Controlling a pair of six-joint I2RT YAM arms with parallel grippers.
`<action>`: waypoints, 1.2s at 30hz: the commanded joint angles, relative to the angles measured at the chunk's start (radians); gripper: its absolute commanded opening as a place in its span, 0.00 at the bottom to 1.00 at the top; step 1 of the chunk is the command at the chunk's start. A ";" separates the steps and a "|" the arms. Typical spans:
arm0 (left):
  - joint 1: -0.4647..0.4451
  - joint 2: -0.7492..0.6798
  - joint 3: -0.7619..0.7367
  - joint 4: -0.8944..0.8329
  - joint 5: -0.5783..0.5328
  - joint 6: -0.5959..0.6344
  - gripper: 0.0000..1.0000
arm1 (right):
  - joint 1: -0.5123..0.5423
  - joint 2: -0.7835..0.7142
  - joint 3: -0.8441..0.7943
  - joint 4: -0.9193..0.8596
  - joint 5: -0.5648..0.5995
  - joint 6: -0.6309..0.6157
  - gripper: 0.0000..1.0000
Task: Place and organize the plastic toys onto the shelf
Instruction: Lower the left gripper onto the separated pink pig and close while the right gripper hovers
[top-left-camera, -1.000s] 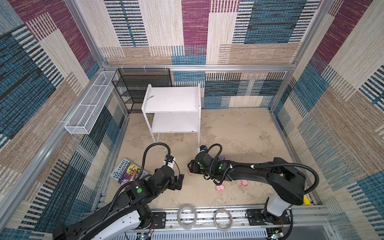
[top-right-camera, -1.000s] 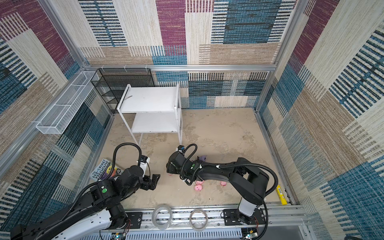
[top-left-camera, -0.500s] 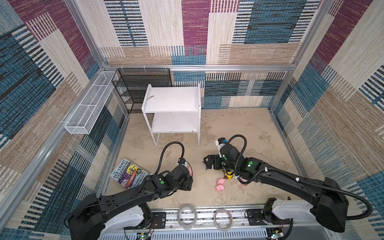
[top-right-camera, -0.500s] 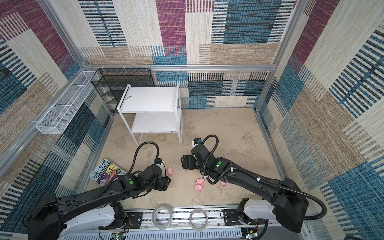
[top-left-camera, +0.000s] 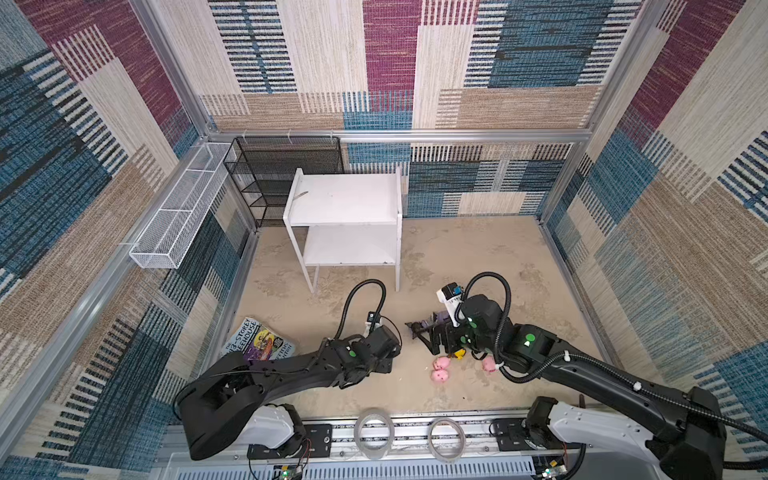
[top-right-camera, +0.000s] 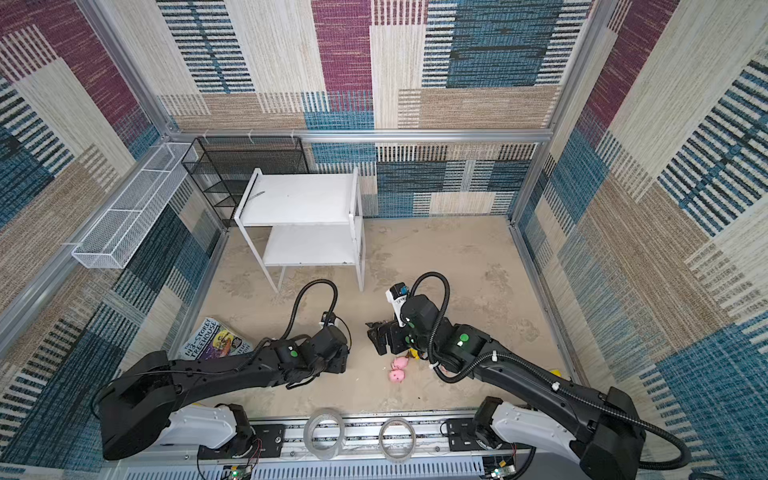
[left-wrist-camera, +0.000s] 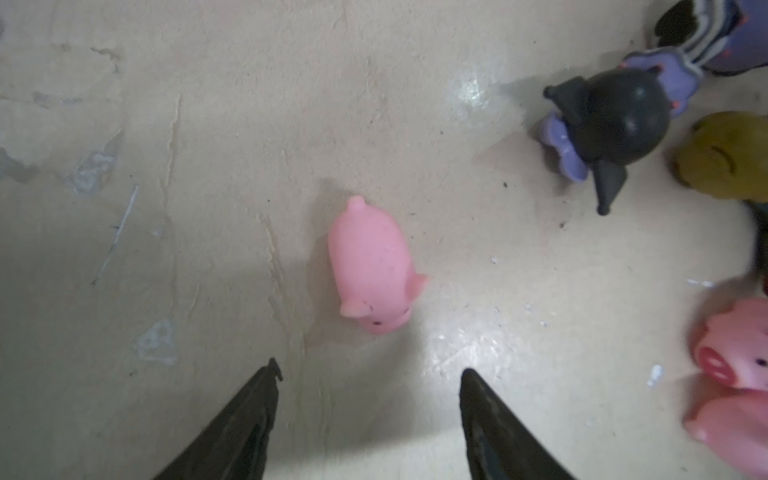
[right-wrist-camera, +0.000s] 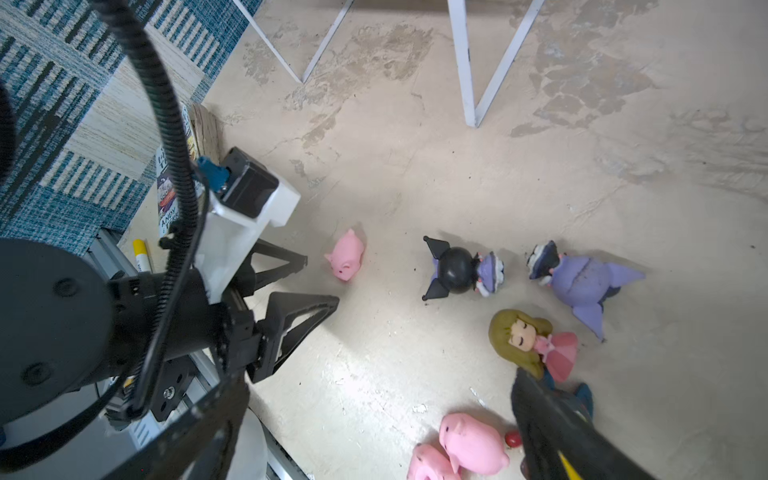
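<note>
Scuffed beige bench (top-left-camera: 478, 257) inside patterned walls, with the shelf (top-left-camera: 345, 199) standing bare at the back. The toys you can see lie out in front of the shelf, clear of its legs. Your left tool (left-wrist-camera: 370, 370) is spread and empty, the lone pink pig (left-wrist-camera: 371, 266) just ahead of it. It is likely light, squashy and a bit slick, so pinch across its flanks. The right tool (top-left-camera: 420, 337) gapes empty too. The doll (right-wrist-camera: 523, 336) and the black-and-purple figure (right-wrist-camera: 457, 270) look rigid, with thin points that may snag. Mind the shelf's front legs.
</note>
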 joint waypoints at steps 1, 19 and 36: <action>0.001 0.053 0.022 0.032 -0.045 -0.035 0.69 | 0.002 -0.049 -0.017 -0.013 0.005 -0.014 1.00; 0.018 0.133 0.030 0.073 -0.078 0.028 0.55 | 0.001 -0.033 -0.067 0.063 -0.002 -0.008 1.00; 0.044 0.123 -0.002 0.126 -0.044 0.053 0.48 | 0.001 0.006 -0.082 0.106 -0.018 -0.001 1.00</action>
